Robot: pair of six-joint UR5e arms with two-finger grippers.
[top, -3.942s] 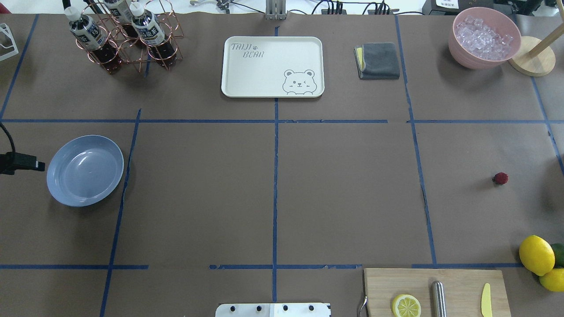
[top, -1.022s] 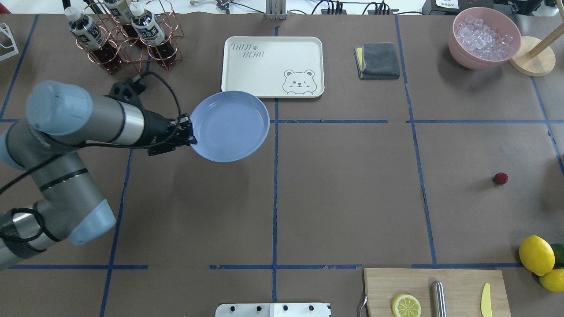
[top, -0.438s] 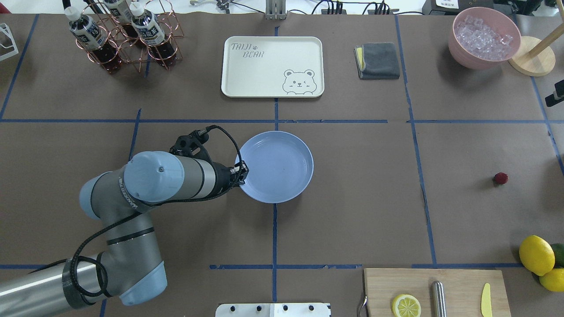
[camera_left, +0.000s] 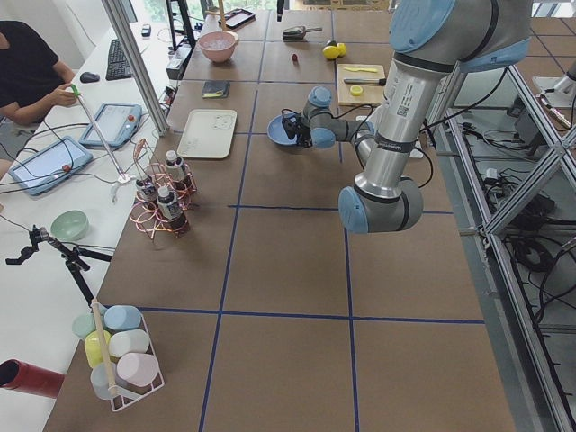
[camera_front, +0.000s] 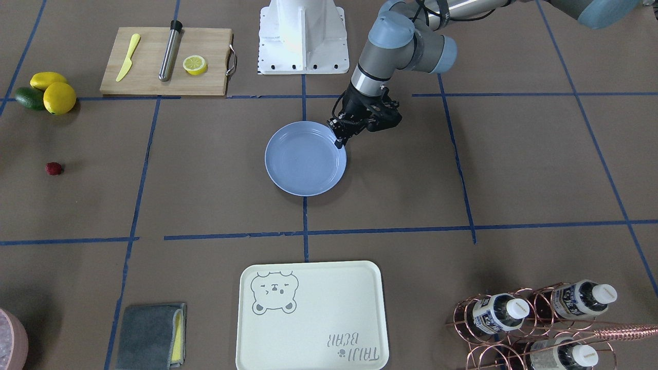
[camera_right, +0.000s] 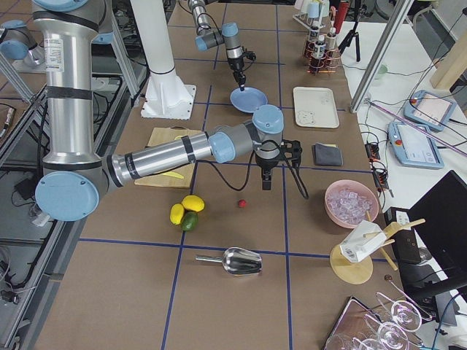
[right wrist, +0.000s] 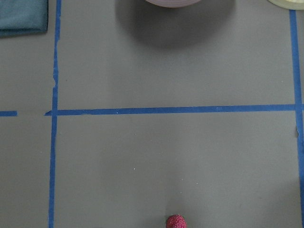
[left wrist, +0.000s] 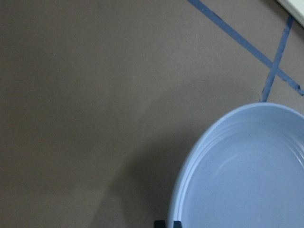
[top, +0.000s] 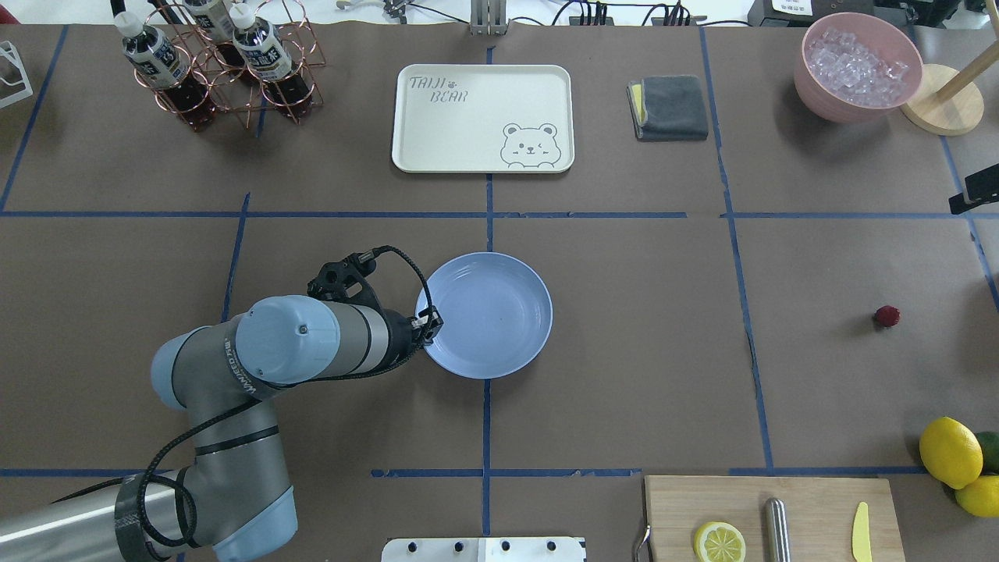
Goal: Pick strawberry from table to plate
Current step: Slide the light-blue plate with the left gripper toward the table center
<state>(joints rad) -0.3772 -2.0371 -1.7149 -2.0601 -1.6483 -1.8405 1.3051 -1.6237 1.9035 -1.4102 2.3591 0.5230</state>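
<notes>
The pale-blue plate [top: 484,316] [camera_front: 306,158] lies near the middle of the brown table [top: 624,351]. My left gripper [top: 429,321] [camera_front: 339,140] is shut on the plate's rim, on the side towards the robot's left. The left wrist view shows that rim [left wrist: 190,171] just above the fingertips. Far off to the right, the small dark-red strawberry [top: 886,316] [camera_front: 53,168] [right wrist: 175,221] lies alone on the paper. My right gripper [camera_right: 265,179] hangs above the table a little beyond the strawberry; only a dark piece of it [top: 974,191] shows overhead, and it is wide open.
At the back stand a cream bear tray [top: 482,117], a grey cloth [top: 670,108], a pink bowl of ice [top: 857,66] and bottles in a copper rack [top: 218,62]. A cutting board [top: 769,519] and lemons [top: 951,451] sit at the near right.
My left arm took the plate from the table's left side, carried it to the middle, and last moved it slightly nearer the robot. A piece of the right gripper has come in at the right edge.
</notes>
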